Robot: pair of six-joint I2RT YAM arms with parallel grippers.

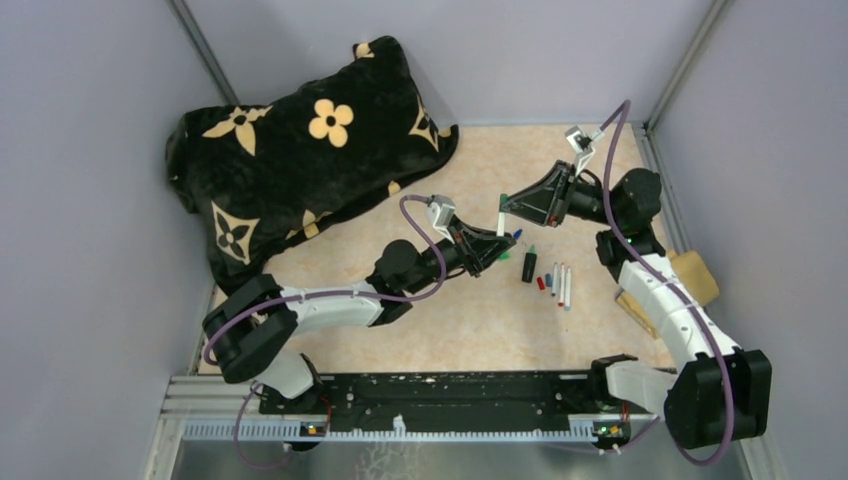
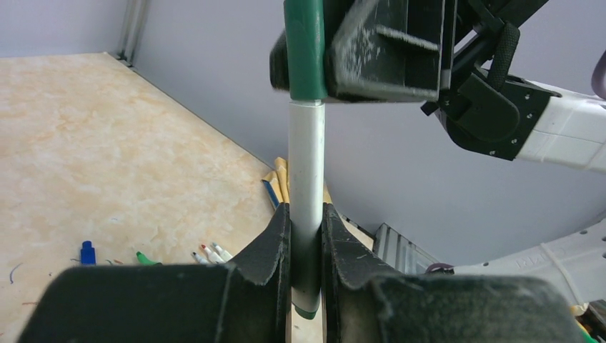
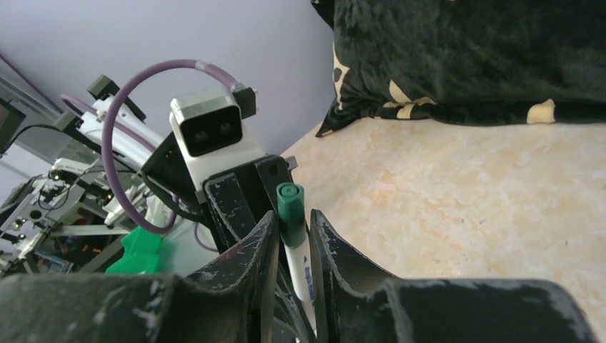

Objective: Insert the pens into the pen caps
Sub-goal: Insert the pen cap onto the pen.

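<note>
left gripper (image 2: 306, 218): narrow, clamped on the grey barrel of a pen (image 2: 307, 157); both jaws press the barrel near its lower end
pen: upright in the left wrist view, held clear of the table (image 1: 470, 330), spanning the gap between the two grippers; a green tip shows below the left jaws
cap (image 3: 289, 201): dark green, on the upper end of the pen, its rim meeting the grey barrel
right gripper (image 3: 291, 223): narrow, one jaw on each side of the cap; whether the jaws press the cap or stand just clear of it cannot be told
arms: the two grippers meet tip to tip above the middle of the table, the right one on the far side
loose pens (image 1: 562, 286): thin white ones lie side by side on the table, right of the grippers and near the right arm
black pen (image 1: 528, 268): thicker, lies just left of the loose pens, green end pointing away from the arm bases
blue cap (image 2: 87, 252): lies on the table, apart from the loose pens
box (image 1: 695, 275): tan, at the right edge of the table, beside the right arm
cushion (image 1: 310, 150): black with tan flower marks, in the far left corner
</note>
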